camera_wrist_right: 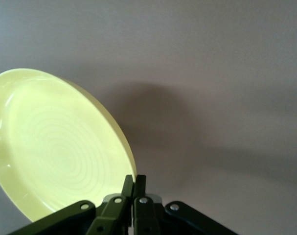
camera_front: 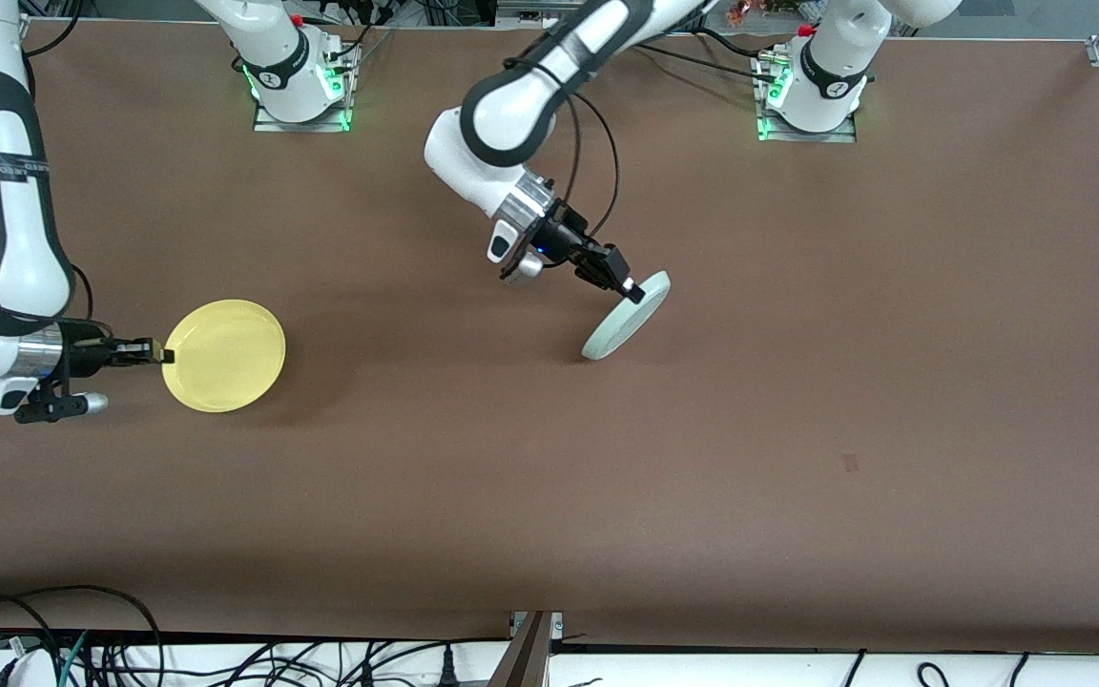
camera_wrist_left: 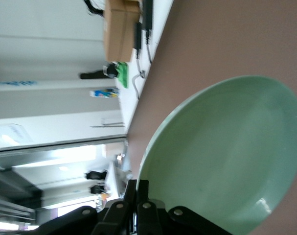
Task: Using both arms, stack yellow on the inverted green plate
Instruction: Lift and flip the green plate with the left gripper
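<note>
Midway along the brown table (camera_front: 549, 477), the left gripper (camera_front: 633, 290) pinches the rim of the green plate (camera_front: 628, 316), its two black fingers closed tight on the edge. That plate stands tilted steeply, nearly on edge, its lower rim at or just above the tabletop and its upper rim in the gripper's hold. From the left wrist view the green plate (camera_wrist_left: 221, 156) shows its smooth hollow face, with the fingers (camera_wrist_left: 143, 196) clamped on the rim and the table's brown surface around it.

Well apart from the green plate, toward the right arm's end of the table, the right gripper (camera_front: 163, 354) is closed on the rim of the yellow plate (camera_front: 225, 355). That plate faces hollow side up, its edge nearest the right arm taken between the fingers. It casts a shadow on the table on the side toward the green plate. The right wrist view shows the yellow plate (camera_wrist_right: 55, 147) with faint concentric rings on its inner face, tipped up from the table, its shadow lying apart from it, and the fingers (camera_wrist_right: 133, 191) pressed together over its rim.

Both arms reach in from bases at the table's edge farthest from the front camera.
</note>
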You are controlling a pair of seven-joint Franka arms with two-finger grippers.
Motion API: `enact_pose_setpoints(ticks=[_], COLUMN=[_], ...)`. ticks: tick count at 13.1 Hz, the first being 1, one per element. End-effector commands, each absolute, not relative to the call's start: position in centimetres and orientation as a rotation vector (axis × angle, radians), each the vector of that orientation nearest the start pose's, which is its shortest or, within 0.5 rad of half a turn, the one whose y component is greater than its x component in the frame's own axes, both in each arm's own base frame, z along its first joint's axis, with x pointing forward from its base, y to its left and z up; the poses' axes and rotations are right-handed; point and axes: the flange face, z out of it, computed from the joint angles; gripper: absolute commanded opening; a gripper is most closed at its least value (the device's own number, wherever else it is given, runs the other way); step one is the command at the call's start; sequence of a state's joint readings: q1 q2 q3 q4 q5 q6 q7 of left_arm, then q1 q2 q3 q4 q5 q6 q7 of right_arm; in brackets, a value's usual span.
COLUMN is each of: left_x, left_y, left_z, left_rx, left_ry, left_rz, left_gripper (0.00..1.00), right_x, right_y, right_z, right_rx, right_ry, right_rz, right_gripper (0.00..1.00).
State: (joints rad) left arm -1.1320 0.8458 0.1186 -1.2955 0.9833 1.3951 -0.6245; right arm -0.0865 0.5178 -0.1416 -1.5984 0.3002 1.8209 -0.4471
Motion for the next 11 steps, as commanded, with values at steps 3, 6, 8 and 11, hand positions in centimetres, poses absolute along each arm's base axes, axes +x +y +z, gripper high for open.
enact_pose_setpoints(ticks=[3,6,8,11], left_x=[41.5,40.8,41.0,40.7], left_y=[-58.8,-59.7,-59.5,-59.3], left_z=[23.3,21.7,20.9,19.0], left_rx=[-1.620,-1.505,-1.502,-1.501], left_ry=[0.540,0.570,0.543,0.523], left_rz=[-0.550,-0.629,-0.662,-0.690], left_gripper=[0.00,0.00,0.00,0.00], right_x=[65.6,65.8,65.8,66.2], right_y=[-11.0,-10.5,-10.2,-9.5], right_z=[40.1,45.7,46.8,45.9], right_rx=[-2.785,-2.778,-2.775,-2.767], right_ry=[-0.252,-0.303,-0.304,-0.314], right_rz=[0.307,0.308,0.309,0.322], right_gripper=[0.00,0.00,0.00,0.00])
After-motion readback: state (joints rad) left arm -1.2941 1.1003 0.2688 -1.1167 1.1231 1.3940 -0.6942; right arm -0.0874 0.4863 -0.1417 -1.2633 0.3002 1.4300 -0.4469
